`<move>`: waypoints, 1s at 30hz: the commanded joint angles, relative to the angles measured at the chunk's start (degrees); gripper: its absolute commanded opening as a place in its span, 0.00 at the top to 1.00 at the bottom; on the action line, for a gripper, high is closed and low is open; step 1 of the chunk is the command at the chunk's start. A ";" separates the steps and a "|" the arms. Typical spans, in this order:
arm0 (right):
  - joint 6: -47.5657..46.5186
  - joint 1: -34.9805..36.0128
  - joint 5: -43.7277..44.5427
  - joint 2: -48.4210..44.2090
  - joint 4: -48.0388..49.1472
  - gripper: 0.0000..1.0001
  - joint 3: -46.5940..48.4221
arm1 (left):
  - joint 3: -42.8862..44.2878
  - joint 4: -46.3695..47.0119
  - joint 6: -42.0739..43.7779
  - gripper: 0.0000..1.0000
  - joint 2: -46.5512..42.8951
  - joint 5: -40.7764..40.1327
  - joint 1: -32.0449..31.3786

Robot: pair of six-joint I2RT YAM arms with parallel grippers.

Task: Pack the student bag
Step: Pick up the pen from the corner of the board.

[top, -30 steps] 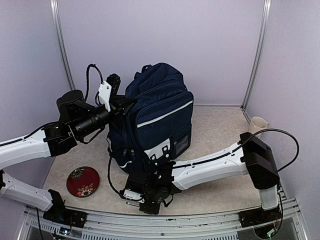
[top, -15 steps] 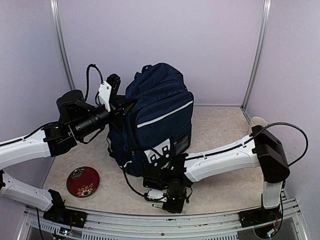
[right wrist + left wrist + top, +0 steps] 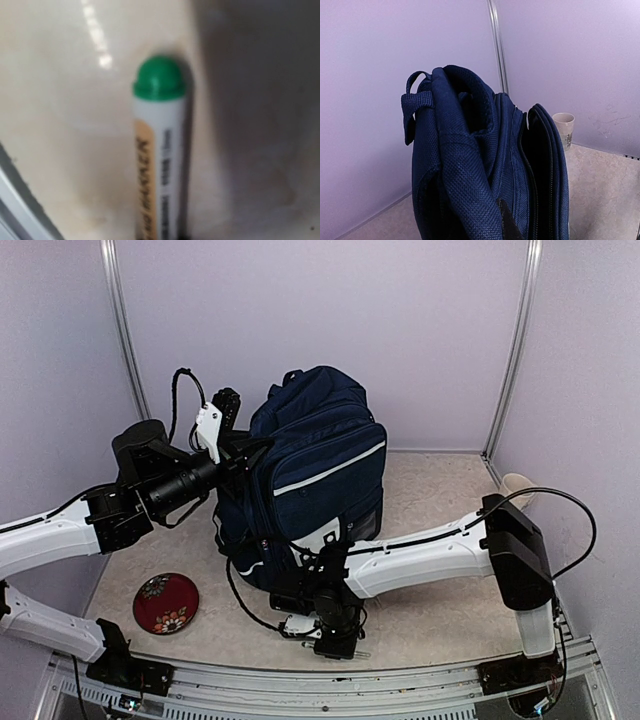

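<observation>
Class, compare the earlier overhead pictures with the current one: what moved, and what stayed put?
The right gripper slid right in front of the student bag, then came back left a little. No taking or letting go shows. The left gripper at the bag's side, the bag, the red dish and the cup stayed put.

Beige speckled table (image 3: 440, 495) under student bag (image 3: 310, 470), red plate (image 3: 166, 602), pale cup (image 3: 515, 487), green-capped marker (image 3: 159, 165)
</observation>
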 commanded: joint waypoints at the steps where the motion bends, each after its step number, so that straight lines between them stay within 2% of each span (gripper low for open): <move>1: -1.36 0.04 2.42 0.14 2.81 1.00 -0.87 | 0.69 -0.42 0.92 0.98 -1.08 -1.70 1.15; 9: -4.91 0.56 1.96 -12.42 8.89 1.00 -4.97 | 0.63 -0.22 0.87 0.98 -0.68 -1.99 1.24; 18: -10.51 0.06 -10.57 -34.22 22.99 1.00 -10.70 | -0.30 -0.37 0.46 0.97 -1.62 -2.06 1.33; 21: -11.58 -3.95 -14.64 -40.81 32.59 1.00 -12.65 | -0.79 0.20 0.13 0.97 -1.43 -1.78 1.42; 25: -11.18 -13.67 -24.48 -45.52 46.11 1.00 -12.86 | -1.23 0.06 -0.30 0.97 -1.54 -0.46 1.42; 30: -15.71 -20.67 -23.76 -44.32 59.74 1.00 -10.24 | -1.30 0.10 -0.77 0.97 -1.96 0.06 1.38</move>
